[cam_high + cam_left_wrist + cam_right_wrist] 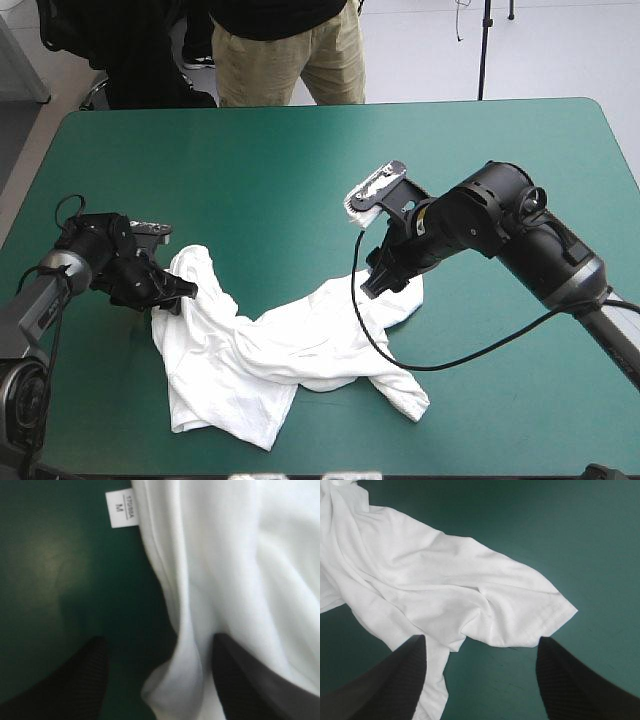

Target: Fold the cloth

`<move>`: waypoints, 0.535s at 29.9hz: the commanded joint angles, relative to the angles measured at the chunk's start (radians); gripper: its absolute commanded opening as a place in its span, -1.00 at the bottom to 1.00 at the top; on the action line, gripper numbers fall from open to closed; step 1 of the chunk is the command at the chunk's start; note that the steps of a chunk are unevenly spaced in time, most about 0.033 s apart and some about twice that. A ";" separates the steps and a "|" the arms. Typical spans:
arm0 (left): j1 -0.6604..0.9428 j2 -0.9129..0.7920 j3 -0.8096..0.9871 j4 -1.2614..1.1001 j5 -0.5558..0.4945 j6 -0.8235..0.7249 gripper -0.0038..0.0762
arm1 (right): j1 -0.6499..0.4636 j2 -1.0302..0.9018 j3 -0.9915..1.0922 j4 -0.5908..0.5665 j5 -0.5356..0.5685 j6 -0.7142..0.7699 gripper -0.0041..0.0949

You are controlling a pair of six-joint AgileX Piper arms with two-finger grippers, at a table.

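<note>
The white T-shirt [280, 350] lies crumpled and partly spread on the teal-green cover, toward the table's front. My left gripper [178, 296] is low at its left edge and open. In the left wrist view, a raised fold of the T-shirt [240, 570] runs between the left gripper's [160, 680] fingers. A size label [121, 509] marked M shows ahead. My right gripper [384, 276] hovers over the shirt's right end. In the right wrist view, the right gripper [480, 680] is open, with a sleeve of the T-shirt [470, 595] ahead of and between the fingers.
The teal-green cover [300, 150] stretches from the shirt to the table's far edge. The shirt's lower hem lies close to the front edge [400, 468] of the table.
</note>
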 commanded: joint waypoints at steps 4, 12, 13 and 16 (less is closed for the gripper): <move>0.000 0.001 -0.028 -0.015 -0.005 -0.002 -0.62 | -0.017 -0.037 -0.023 -0.131 0.012 0.069 0.21; 0.000 0.001 -0.028 -0.014 -0.024 -0.001 -0.95 | -0.184 -0.113 0.136 -0.030 0.008 0.023 0.19; 0.000 0.001 -0.028 -0.017 -0.026 -0.001 -0.95 | -0.201 -0.120 0.178 -0.012 -0.002 0.008 0.19; 0.000 0.001 -0.028 -0.029 -0.031 -0.001 -0.95 | -0.219 -0.125 0.285 0.002 -0.086 0.006 0.19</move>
